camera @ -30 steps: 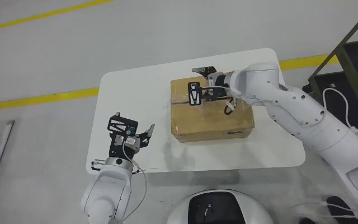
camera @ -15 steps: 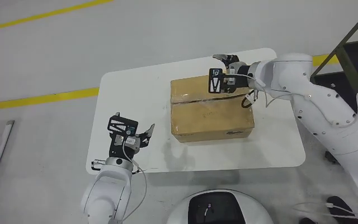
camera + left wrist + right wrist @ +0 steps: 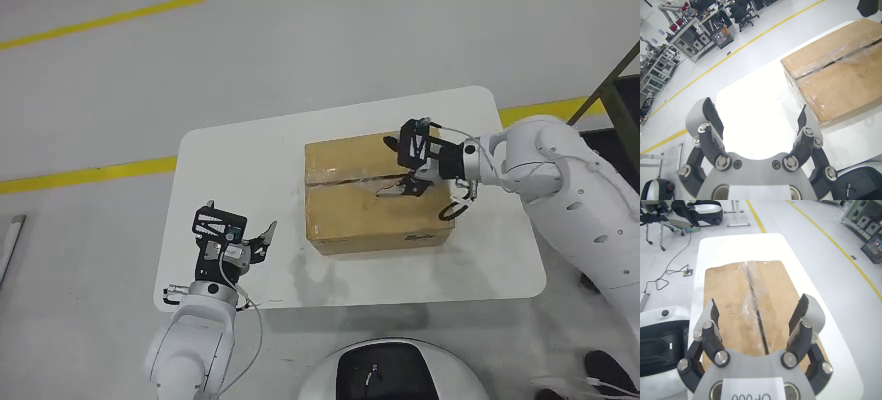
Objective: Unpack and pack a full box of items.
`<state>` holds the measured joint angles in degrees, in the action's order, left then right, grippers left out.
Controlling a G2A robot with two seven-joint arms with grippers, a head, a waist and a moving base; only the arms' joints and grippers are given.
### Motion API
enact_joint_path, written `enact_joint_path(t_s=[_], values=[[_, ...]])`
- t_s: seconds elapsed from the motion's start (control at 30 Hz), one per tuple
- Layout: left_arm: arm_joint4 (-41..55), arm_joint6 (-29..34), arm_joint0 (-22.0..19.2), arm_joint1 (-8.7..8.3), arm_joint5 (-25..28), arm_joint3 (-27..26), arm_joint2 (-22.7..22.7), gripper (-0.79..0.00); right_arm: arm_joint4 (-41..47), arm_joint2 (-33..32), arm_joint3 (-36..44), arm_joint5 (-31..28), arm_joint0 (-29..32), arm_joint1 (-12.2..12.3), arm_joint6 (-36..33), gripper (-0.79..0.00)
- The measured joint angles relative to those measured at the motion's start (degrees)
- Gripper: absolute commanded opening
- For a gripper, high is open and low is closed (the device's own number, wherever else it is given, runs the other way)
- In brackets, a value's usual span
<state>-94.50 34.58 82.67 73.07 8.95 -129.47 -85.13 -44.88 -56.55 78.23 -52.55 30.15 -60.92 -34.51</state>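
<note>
While the cardboard box (image 3: pixel 378 212) sits closed on the white desk (image 3: pixel 240 170), toward 3 o'clock of the desk's middle and with clear tape (image 3: pixel 751 291) crumpled along its top seam, the widest bare room lies at its 9 o'clock, with narrower strips along its other edges. Right claw (image 3: pixel 412 160): fingers spread wide, holding nothing, poised over the box top at the seam's 3 o'clock end, arm entering from 3 o'clock. Left claw (image 3: pixel 756 109): spread wide and empty above the desk's 7 o'clock corner, well apart from the box.
</note>
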Motion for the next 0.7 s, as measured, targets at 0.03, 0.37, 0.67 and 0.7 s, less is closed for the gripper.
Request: enact_joint_path(t_s=[0.03, 0.37, 0.67, 0.7], values=[[0.00, 0.00, 0.00, 0.00, 0.00, 0.00, 0.00, 0.000, 0.20, 0.58, -0.43, 0.19, -0.19, -0.08, -0.76, -0.548], [0.00, 0.00, 0.00, 0.00, 0.00, 0.00, 0.00, 0.000, -1.98, 4.55, -3.95, 3.37, -1.98, -1.09, -1.99, -0.212], [0.00, 0.00, 0.00, 0.00, 0.00, 0.00, 0.00, 0.000, 1.17, 5.74, -5.66, 1.25, -2.84, -1.55, -0.99, -0.320], [0.00, 0.00, 0.00, 0.00, 0.00, 0.00, 0.00, 0.000, 2.17, 5.77, -5.81, 0.51, -2.90, -1.53, -1.30, -0.329]])
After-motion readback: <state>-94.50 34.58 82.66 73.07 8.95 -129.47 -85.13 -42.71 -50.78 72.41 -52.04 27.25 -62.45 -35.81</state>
